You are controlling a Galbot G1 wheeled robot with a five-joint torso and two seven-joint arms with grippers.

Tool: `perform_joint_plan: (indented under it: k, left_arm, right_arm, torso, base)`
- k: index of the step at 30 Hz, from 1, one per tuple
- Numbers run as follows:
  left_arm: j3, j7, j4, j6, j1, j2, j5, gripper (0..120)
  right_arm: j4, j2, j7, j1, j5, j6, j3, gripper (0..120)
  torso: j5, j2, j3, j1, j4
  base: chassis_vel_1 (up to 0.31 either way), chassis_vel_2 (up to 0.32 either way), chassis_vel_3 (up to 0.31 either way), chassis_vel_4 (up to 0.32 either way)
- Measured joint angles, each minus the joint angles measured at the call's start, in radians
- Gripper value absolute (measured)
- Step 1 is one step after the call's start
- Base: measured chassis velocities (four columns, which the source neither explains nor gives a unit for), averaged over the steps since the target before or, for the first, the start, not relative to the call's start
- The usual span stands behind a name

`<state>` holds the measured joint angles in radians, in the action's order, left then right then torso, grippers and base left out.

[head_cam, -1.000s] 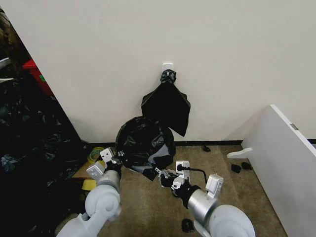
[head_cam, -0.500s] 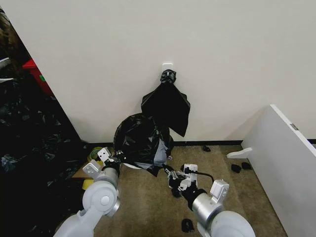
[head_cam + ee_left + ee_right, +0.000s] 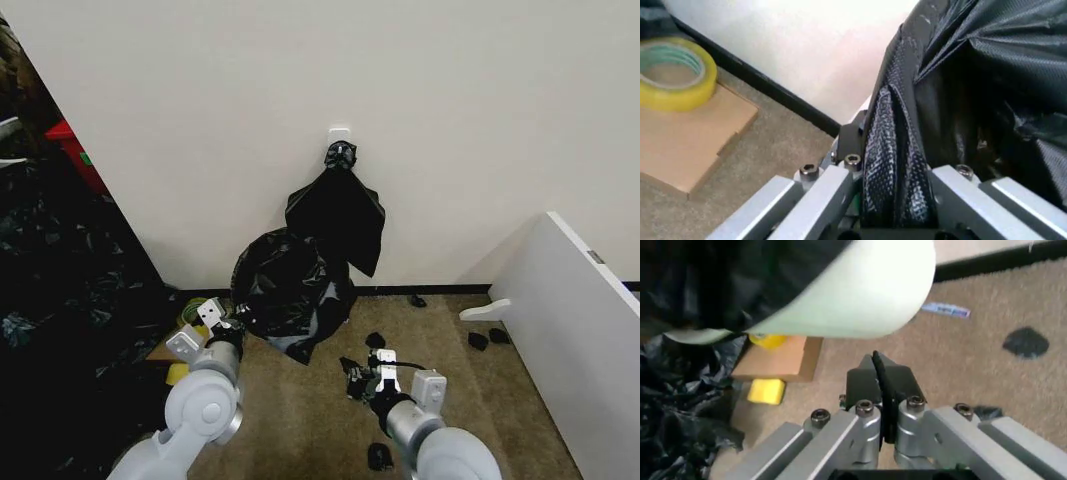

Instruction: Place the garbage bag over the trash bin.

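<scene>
floor: carpet [image 3: 300, 420] | cardboard [image 3: 687, 135] | tape roll [image 3: 673, 72] | trash bin [image 3: 860, 295]

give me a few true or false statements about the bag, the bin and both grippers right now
1. The left gripper is shut on the garbage bag. True.
2. The right gripper holds a fold of the bag. False: its fingers are shut on nothing, out over the carpet.
3. The bag drapes over the top of the trash bin. True: the bin's lower wall shows bare below it.
4. The tape roll sits inside the bin. False: it rests on a piece of cardboard on the floor.
5. A second black bag hangs from a wall hook. True.
</scene>
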<state>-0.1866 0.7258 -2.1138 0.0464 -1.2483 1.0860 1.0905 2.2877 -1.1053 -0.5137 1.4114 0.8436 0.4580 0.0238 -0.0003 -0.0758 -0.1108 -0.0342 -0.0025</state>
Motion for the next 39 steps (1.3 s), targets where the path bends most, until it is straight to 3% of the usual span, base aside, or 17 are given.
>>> perform_joint_plan:
  k: [4,11,29,31,34,36,39]
  left_arm:
    - [-0.003,-0.009,0.015,-0.006,0.001,-0.005,-0.035,0]
    - [0.019,-0.024,0.057,-0.021,0.017,0.003,-0.122,0]
    - [0.049,-0.037,0.058,-0.022,0.010,0.018,-0.182,0]
    - [0.051,-0.038,0.057,-0.022,0.010,0.020,-0.183,0]
    - [0.051,-0.039,0.056,-0.021,0.014,0.033,-0.185,0]
    - [0.051,-0.039,0.056,-0.021,0.015,0.036,-0.185,0]
    - [0.054,-0.039,0.056,-0.019,0.015,0.036,-0.186,0]
  right_arm:
    - [0.057,0.024,0.000,0.021,0.005,0.001,0.021,0]
    - [0.212,0.081,0.022,0.093,0.021,0.002,0.056,28]
    - [0.215,0.033,0.063,-0.001,0.119,0.038,-0.002,91]
    - [0.201,0.028,0.045,-0.012,0.101,0.047,-0.009,91]
    - [0.170,0.010,0.006,-0.021,0.030,0.054,-0.019,78]
    - [0.168,0.004,-0.002,-0.022,0.024,0.058,-0.020,77]
    - [0.157,-0.004,-0.015,-0.032,0.025,0.068,-0.028,61]
  torso:
    - [-0.0005,0.000,0.000,0.000,0.0000]
    - [-0.0005,0.000,0.000,0.000,-0.0002]
    - [-0.0004,0.000,0.000,0.000,0.0000]
    - [-0.0004,0.000,0.000,0.000,0.0000]
    - [-0.0003,0.000,0.000,0.000,-0.0001]
    - [-0.0003,0.000,0.000,0.000,-0.0002]
    - [-0.0003,0.000,0.000,0.000,0.0000]
  base:
    - [0.000,0.000,0.000,0.000]
    - [0.000,0.000,0.000,0.000]
    - [0.000,0.000,0.000,0.000]
    - [0.000,0.000,0.000,0.000]
    - [0.000,0.000,0.000,0.000]
    - [0.000,0.000,0.000,0.000]
    - [0.000,0.000,0.000,0.000]
